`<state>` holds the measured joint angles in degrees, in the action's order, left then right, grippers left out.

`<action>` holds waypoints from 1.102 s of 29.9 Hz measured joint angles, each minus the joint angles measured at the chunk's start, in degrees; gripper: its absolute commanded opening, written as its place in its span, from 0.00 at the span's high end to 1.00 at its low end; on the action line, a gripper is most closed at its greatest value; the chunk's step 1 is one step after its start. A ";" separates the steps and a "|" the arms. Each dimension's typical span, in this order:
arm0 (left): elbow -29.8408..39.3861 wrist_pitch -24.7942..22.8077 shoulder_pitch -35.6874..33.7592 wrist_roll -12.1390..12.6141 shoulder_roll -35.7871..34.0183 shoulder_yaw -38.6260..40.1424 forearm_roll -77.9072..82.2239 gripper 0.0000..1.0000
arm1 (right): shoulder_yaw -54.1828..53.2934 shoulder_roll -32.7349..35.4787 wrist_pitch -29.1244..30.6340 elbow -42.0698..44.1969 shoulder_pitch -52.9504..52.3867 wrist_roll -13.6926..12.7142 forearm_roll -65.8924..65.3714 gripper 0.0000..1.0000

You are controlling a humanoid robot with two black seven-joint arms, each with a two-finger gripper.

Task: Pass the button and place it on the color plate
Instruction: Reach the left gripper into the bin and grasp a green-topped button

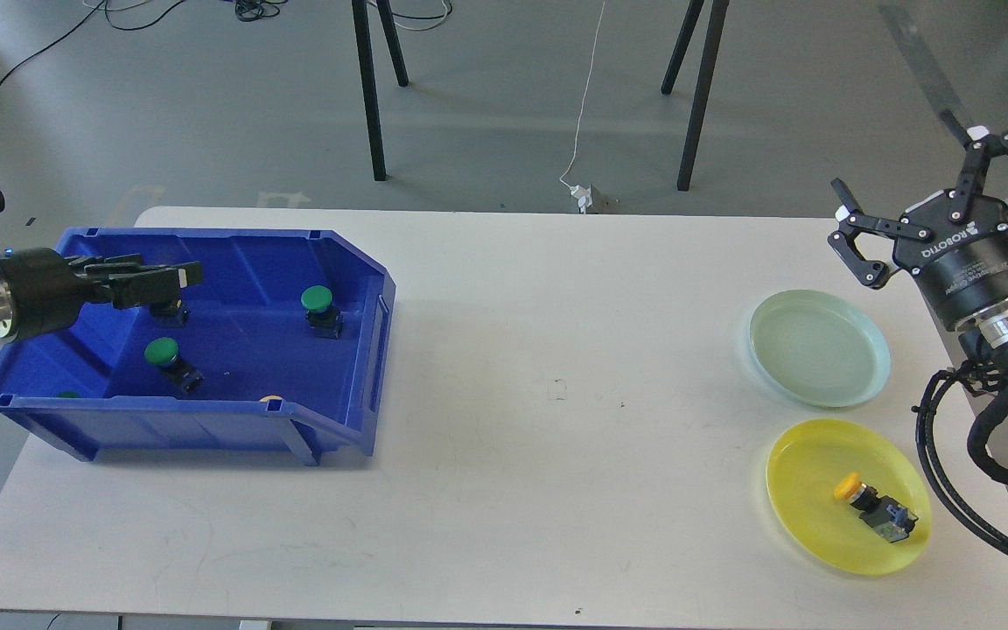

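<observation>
A yellow-capped button (873, 506) lies on its side on the yellow plate (806, 464) at the front right. The pale green plate (819, 350) behind it holds nothing. My right gripper (933, 206) is open and empty, raised above the table's right edge behind the green plate. The blue bin (355, 350) at the left holds two green buttons (318, 302) (163, 354). My left gripper (167, 273) reaches over the bin from the left with its fingers slightly apart. It hangs over a dark button base (171, 312) whose cap is hidden.
Small green (66, 395) and orange (270, 400) caps peek over the bin's front wall. The white table (556, 394) lies between bin and plates. Black stand legs and a white cable stand on the floor behind the table.
</observation>
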<state>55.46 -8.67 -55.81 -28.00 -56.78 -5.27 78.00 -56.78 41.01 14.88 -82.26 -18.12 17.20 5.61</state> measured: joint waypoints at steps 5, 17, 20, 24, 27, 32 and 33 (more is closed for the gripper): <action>-6.23 0.05 0.87 0.00 2.52 -2.36 4.46 0.01 | 3.82 0.22 0.13 1.56 -2.27 0.22 0.10 0.00; -10.08 -3.38 1.31 -0.01 6.95 -5.59 5.06 0.01 | 3.09 0.45 2.16 1.38 0.71 0.39 0.10 0.00; -12.64 -3.68 1.31 -0.01 9.10 -5.69 5.06 0.02 | 3.00 0.47 2.26 1.30 1.39 0.43 0.10 0.00; -16.26 -3.80 1.36 -0.01 11.49 -6.43 5.06 0.02 | 2.94 0.47 2.33 1.18 2.05 0.47 0.10 0.00; -18.45 -3.81 1.41 -0.01 12.58 -7.73 5.06 0.02 | 2.94 0.41 2.35 1.10 2.28 0.47 0.10 0.00; -20.90 -3.97 1.68 -0.01 14.08 -8.85 5.06 0.03 | 2.91 0.39 2.35 1.06 2.41 0.47 0.10 0.00; -21.07 -4.01 1.82 -0.01 14.22 -8.95 5.06 0.03 | 2.90 0.39 2.35 1.07 2.44 0.47 0.10 0.00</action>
<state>34.39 -12.68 -53.99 -28.01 -42.56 -14.22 83.06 -53.88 41.40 17.22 -81.18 -15.68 17.67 5.71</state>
